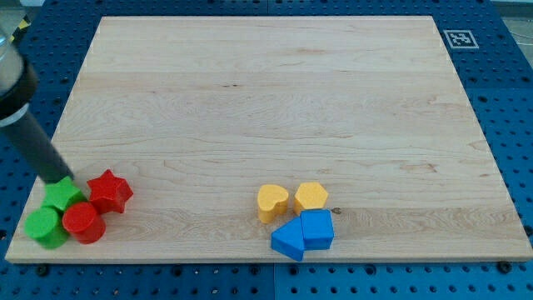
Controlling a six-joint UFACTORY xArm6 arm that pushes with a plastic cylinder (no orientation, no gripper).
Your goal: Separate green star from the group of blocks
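Green star (63, 195) sits in the tabletop's (266, 100) seven-o'clock corner, packed against the red star (110, 191), red cylinder (83, 222) and green cylinder (46, 227). My tip (62, 177) touches its twelve-o'clock edge; there are no fingers to open or shut. The approach looks finished; next calls for sweeping it clear of its neighbours.

Looks like a robotics lab bench to me. There's a pale wooden board (275, 108) sitting on a blue perforated table (508, 100) with a regular grid of holes, the kind you bolt rigs onto. A black-and-white fiducial marker (459, 38) sits at the board's top right corner for camera tracking.
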